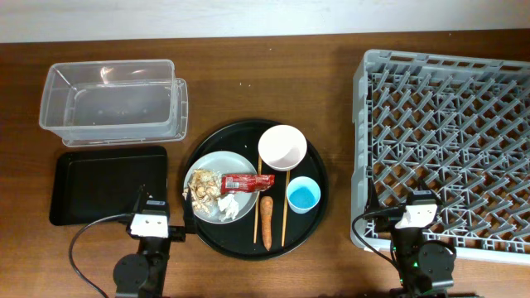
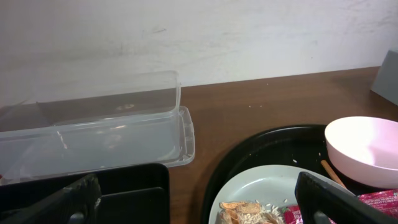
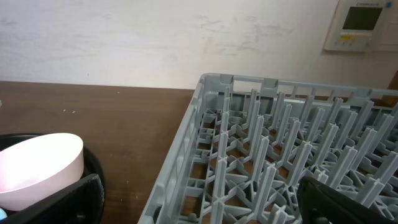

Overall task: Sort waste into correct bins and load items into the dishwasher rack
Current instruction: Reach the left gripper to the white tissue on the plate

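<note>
A pale plate (image 1: 214,170) on a round black tray (image 1: 319,170) holds beige food scraps (image 1: 199,187), a red wrapper (image 1: 242,182) and a white tissue (image 1: 228,206). An orange carrot piece (image 1: 267,222), a white bowl (image 1: 282,146) and a blue cup (image 1: 303,195) lie on the same tray. The clear tub (image 1: 112,101) and the black rectangular tray (image 1: 108,184) are at the left, the grey rack (image 1: 447,141) at the right. My left gripper (image 2: 199,202) is open by the plate (image 2: 267,186). My right gripper (image 3: 199,199) is open over the rack's near left edge (image 3: 186,155).
Two thin wooden chopsticks (image 1: 284,211) lie on the round tray beside the carrot piece. The bowl also shows in the left wrist view (image 2: 364,149) and the right wrist view (image 3: 37,168). A wall runs along the table's far side.
</note>
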Robot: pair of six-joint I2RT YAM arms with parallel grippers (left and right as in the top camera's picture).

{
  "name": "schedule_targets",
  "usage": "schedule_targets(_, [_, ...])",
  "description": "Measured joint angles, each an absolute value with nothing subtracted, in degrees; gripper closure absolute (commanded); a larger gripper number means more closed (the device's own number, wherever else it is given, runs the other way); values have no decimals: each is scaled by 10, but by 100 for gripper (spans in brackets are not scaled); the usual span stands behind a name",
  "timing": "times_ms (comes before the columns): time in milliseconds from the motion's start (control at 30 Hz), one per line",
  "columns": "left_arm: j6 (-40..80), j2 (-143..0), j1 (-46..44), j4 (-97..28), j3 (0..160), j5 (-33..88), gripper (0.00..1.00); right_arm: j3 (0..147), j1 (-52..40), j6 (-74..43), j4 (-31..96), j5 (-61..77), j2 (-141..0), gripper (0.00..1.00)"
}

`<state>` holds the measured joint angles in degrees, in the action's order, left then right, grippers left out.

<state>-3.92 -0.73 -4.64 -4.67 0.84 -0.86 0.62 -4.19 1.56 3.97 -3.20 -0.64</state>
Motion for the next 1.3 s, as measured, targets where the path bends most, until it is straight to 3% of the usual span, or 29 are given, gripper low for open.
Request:
schedule_targets(500, [-39,-17,-46,-74,21,-9,1,21,-42,16,70,-32,-7,2])
schedule_targets(733, [-39,-278,-46,-192,244,-1,1,141,-42,-2,228,-32,-27,2])
schedule_targets(900, [-39,-457,-46,-325,418,29,1,257,-42,-3,274,-32,-202,2])
schedule_targets(1033, [-39,-577,-46,-518,545,70,1,433,-42,-5,446,-32,-395,2])
schedule_targets(1100, [-39,-595,-46,-532,551,86,1,487,-42,-5,517,-23,-455,2])
schedule_targets(1300, [4,-663,-57,-515,556,147,2,495,-42,-7,532,1,-484,2])
